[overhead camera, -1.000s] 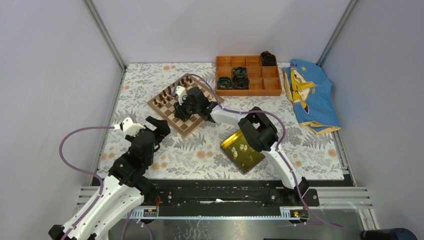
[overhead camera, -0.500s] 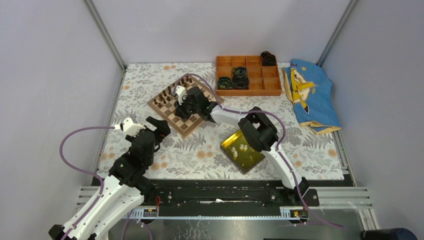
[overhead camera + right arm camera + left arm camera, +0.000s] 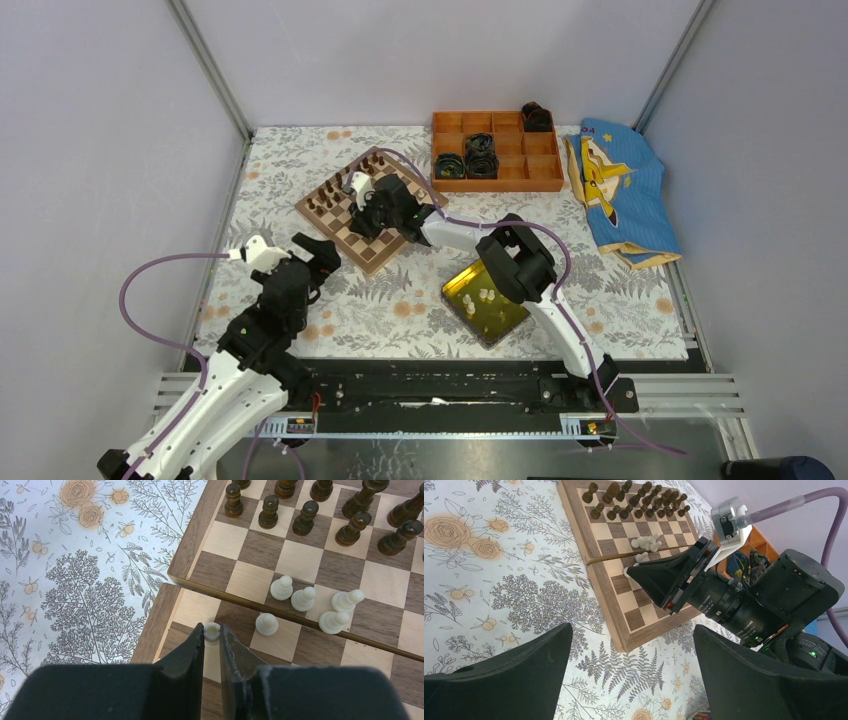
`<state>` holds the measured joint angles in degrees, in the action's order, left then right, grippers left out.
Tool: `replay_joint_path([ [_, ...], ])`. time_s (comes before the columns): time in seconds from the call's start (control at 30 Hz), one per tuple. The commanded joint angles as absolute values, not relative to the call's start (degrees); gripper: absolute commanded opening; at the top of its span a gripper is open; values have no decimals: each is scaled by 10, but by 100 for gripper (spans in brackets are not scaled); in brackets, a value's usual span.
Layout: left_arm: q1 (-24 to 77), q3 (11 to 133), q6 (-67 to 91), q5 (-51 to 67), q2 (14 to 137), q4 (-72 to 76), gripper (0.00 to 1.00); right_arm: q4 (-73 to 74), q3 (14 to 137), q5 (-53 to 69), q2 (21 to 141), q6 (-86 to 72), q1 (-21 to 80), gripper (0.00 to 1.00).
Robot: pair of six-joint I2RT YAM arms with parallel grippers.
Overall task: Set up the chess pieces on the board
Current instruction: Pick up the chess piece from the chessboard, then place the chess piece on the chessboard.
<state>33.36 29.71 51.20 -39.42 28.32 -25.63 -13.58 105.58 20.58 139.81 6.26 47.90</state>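
Observation:
The wooden board (image 3: 372, 252) lies at the table's middle left; it also shows in the right wrist view (image 3: 235, 545) and the left wrist view (image 3: 624, 605). My right gripper (image 3: 362, 215) is over the board's left edge, shut on a cream-white chess piece (image 3: 212, 631) pinched at the fingertips just above a square. Several more white pieces (image 3: 303, 599) stand clustered near the board's middle fold. Dark brown pieces (image 3: 305, 517) fill the far rows. My left gripper (image 3: 318, 262) is open and empty, above the mat off the board's near corner (image 3: 632, 627).
A glossy yellow tray (image 3: 455, 285) with a few white pieces (image 3: 487, 296) sits under the right arm's elbow. An orange compartment box (image 3: 497, 172) stands at the back. A blue cloth (image 3: 620, 190) lies at the right. The table is fenced by walls.

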Motion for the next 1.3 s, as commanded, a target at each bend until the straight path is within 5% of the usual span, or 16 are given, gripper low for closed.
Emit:
replay_joint_path([
  [0.0, 337, 289, 520, -402, 277, -254, 99, -155, 1045, 204, 1370, 78, 487, 3],
  [0.63, 337, 290, 519, -404, 276, -254, 99, -163, 996, 194, 1318, 101, 497, 0],
  [1.27, 337, 293, 518, -402, 282, -253, 99, -201, 798, 76, 1130, 151, 492, 0],
])
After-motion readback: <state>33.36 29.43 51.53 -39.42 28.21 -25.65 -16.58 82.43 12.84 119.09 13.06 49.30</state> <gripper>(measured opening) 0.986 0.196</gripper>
